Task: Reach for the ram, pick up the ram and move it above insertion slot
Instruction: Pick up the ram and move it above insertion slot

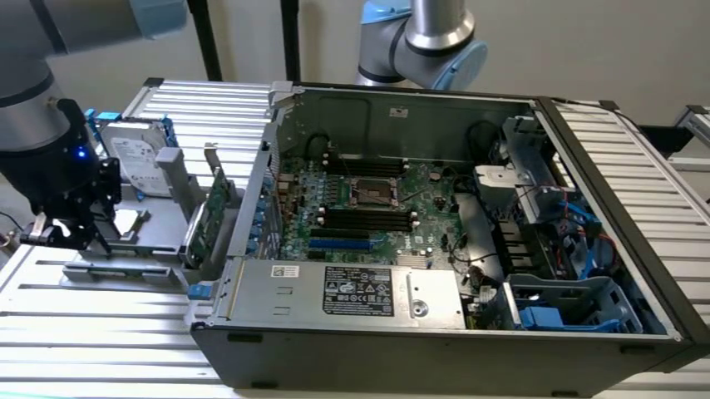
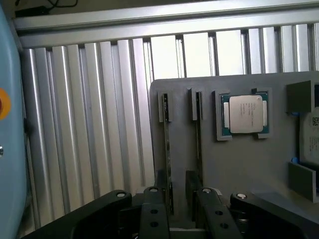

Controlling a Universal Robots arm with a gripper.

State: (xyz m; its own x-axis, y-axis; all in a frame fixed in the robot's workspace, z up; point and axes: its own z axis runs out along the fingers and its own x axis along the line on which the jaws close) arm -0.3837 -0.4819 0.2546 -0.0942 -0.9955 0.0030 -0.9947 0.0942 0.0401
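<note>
The gripper [image 2: 180, 206] sits right up front with its black fingers [image 2: 154, 211] spread apart, not clamped on anything. The near end of the ram [image 2: 167, 149] is between them. The ram stands on edge in the gray tray [image 2: 239, 169], just beside a second stick [image 2: 198, 134] and near the CPU [image 2: 245, 113], off the exterior view's left of the open PC case [image 1: 332, 349].

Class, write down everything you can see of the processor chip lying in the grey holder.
The processor chip is square, with a silvery metal lid bearing faint print and green board showing at its edges. It lies flat, lid up, seated in a raised-rim pocket of the grey holder, beside two narrow slots. Only the holder touches it.
</note>
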